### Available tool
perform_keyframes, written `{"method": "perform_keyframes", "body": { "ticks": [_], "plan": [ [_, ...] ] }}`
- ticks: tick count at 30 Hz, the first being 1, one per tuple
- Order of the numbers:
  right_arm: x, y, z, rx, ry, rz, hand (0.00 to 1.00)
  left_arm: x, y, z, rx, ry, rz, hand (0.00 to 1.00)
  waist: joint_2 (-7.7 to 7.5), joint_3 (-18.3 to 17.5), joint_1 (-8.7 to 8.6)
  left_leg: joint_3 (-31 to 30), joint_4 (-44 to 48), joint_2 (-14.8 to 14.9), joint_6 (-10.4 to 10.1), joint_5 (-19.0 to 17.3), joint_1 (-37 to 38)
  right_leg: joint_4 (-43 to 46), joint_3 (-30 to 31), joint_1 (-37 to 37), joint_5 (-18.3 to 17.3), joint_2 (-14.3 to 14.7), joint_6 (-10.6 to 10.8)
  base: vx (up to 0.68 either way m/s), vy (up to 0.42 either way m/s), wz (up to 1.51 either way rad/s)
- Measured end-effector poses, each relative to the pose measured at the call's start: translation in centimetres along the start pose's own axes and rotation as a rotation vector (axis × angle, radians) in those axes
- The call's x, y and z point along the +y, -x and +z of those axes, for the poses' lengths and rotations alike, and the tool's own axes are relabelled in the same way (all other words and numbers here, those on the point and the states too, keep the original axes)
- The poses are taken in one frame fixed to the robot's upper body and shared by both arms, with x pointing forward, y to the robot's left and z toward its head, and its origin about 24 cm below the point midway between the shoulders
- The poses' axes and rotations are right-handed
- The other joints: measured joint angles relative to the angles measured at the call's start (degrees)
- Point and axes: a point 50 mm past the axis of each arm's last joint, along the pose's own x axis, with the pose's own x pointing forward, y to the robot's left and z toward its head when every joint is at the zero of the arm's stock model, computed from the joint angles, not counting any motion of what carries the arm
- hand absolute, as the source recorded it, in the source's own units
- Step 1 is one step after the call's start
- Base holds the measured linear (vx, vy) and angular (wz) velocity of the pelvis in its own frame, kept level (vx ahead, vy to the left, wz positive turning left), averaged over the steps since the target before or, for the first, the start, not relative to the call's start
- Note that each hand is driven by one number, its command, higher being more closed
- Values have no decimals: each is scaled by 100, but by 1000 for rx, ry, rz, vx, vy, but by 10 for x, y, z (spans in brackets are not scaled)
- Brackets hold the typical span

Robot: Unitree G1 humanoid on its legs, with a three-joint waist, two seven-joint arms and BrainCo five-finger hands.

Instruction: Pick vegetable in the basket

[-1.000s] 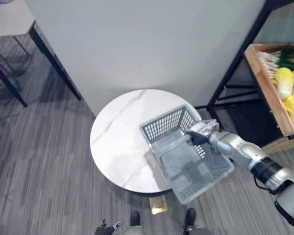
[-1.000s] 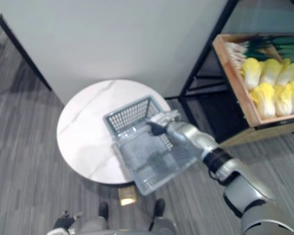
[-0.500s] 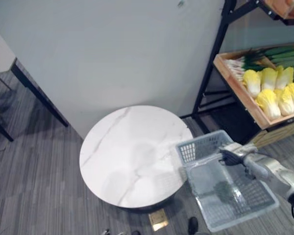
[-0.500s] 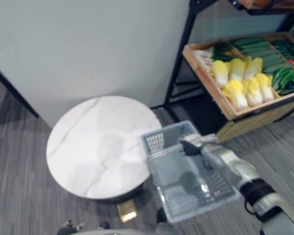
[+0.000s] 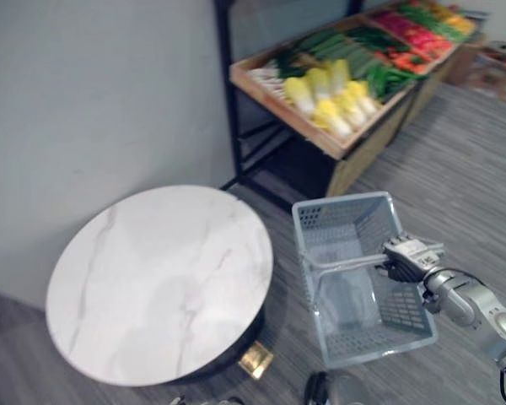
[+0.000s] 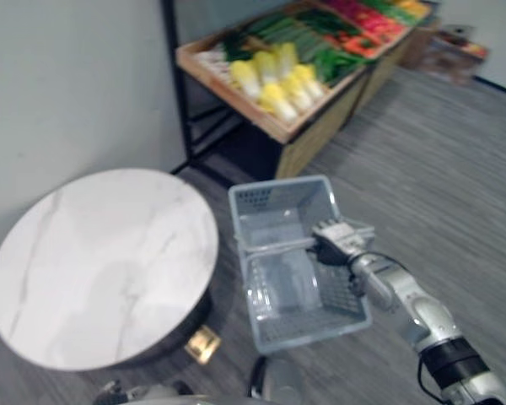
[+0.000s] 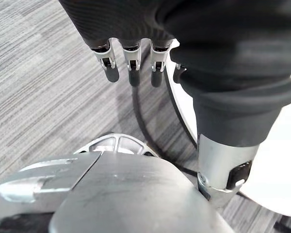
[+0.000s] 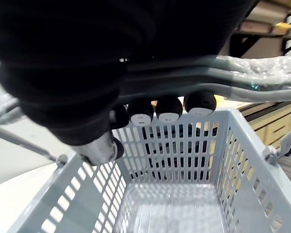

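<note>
My right hand (image 5: 409, 257) is shut on the handle (image 5: 341, 263) of a grey plastic basket (image 5: 337, 205), which hangs above the floor to the right of the round table. In the right wrist view its fingers (image 8: 160, 109) curl round the handle bar (image 8: 242, 73), and the slotted basket wall (image 8: 184, 155) below has nothing inside. Yellow cabbages (image 5: 333, 97) lie in a wooden crate on the shelf beyond the basket, beside green and red vegetables. My left hand (image 7: 131, 68) hangs low over the floor with relaxed straight fingers, holding nothing.
A round white marble table (image 5: 152, 278) stands left of the basket. The wooden vegetable crate (image 6: 236, 101) rests on a black metal rack (image 5: 223, 93) by the grey wall. Grey striped floor (image 6: 455, 169) spreads to the right.
The view has swung toward the vegetable shelf. The basket, still in my right hand, has come off the table and now hangs beside it above the floor.
</note>
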Motion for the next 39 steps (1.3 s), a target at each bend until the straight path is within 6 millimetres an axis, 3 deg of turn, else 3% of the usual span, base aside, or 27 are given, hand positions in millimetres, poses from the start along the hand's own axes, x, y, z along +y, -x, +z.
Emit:
{"method": "perform_keyframes", "body": {
  "ticks": [2,4,5,6,7,8,9,12,16,18,19,21,24,26,30,33,35,38,39],
  "plan": [
    [-2,-2,0,-3,10,-5,100,1,0,0,2,-3,4,0,-2,1,-2,398,106,172,-40,41,46,347,93,59,49,-312,63,-174,-115,-124],
    [1,-2,1,3,2,-5,100,4,0,-1,6,-1,12,0,-32,-17,-10,719,128,323,-121,161,88,207,322,36,40,-341,307,-145,-203,-107],
    [2,0,0,15,5,-1,100,2,-1,0,13,13,13,0,-38,-19,-50,789,50,356,-257,274,48,-252,382,42,66,5,372,-256,-248,-116],
    [4,1,-1,27,19,5,100,-7,0,-1,19,26,-11,0,145,-116,22,745,-344,357,-277,470,-54,-1230,635,213,155,491,556,-272,-216,-132],
    [3,0,0,23,26,-2,100,-11,1,-3,24,32,-20,0,249,-182,93,771,-527,434,-204,703,-109,-1499,682,301,29,588,652,-305,-285,-135],
    [1,0,2,21,16,-29,100,-3,0,-1,12,29,-5,0,-2,-191,42,1062,-361,400,-288,783,-140,-1492,661,308,-513,365,762,-150,-340,-96],
    [1,0,-1,38,14,-36,100,6,-3,6,4,20,23,0,-13,-90,-31,1115,-127,543,-314,804,-187,-1842,653,396,-649,496,891,-99,-328,-74],
    [16,13,-6,91,1,18,100,-11,-2,6,5,42,-11,0,329,-146,-63,1158,72,1075,-285,1030,-152,-2703,603,875,-228,1112,659,-36,-241,-34],
    [22,23,-7,107,-12,24,100,-11,-2,4,8,20,-10,0,369,-130,-181,560,839,1494,-293,1480,-105,-2975,702,1312,-163,1279,578,-7,-143,-11],
    [21,22,-6,97,-12,7,100,-13,0,1,12,23,-12,0,318,-65,-86,-672,1286,1331,-368,1542,-326,-3057,1059,1474,-128,1220,526,-14,-53,-73],
    [18,19,-5,89,-10,-4,100,-15,1,-2,9,28,-18,0,336,-58,-34,-1640,1483,875,-486,1159,-465,-3099,1332,1481,-115,1121,528,-24,39,-91],
    [16,12,1,56,-3,-10,100,-17,3,-8,19,33,-20,0,409,-39,21,-2790,1429,122,-440,591,-563,-3200,1780,1488,-75,1108,483,-31,95,-110],
    [20,10,8,8,-8,17,100,-19,6,-13,25,38,-26,0,442,-26,38,-3458,509,-498,-411,530,-545,-3169,2139,1435,-6,1158,491,-4,145,-81],
    [21,9,10,-8,-7,22,100,-20,6,-12,20,39,-28,0,542,-50,55,-3657,-14,-621,-445,548,-382,-3223,2278,1310,12,1184,630,22,215,-49],
    [21,10,7,-6,1,34,100,-22,4,-4,-7,42,-32,0,467,68,55,-3695,-174,-874,-440,515,-541,-3687,2196,1257,342,898,1002,1,168,-8],
    [19,8,5,-5,3,30,100,-22,4,-6,-1,40,-31,0,609,81,126,-3699,-303,-887,-399,358,-520,-3877,2220,1258,483,905,1098,-19,77,-7],
    [21,8,4,2,-1,37,100,-22,5,-8,5,38,-33,0,606,82,163,-3695,-383,-903,-389,338,-469,-3943,2253,1271,512,901,1116,-9,30,-12],
    [26,13,-6,56,-13,53,100,-24,6,-9,8,24,-42,0,575,97,151,-3704,-445,-978,-309,200,-402,-3709,2238,1211,354,835,1121,10,59,-4],
    [29,18,-9,81,-27,54,100,-24,5,-9,6,16,-44,0,495,144,156,-3703,-403,-1072,-283,73,-346,-3229,2252,1030,71,764,1153,29,98,3]
  ]
}}
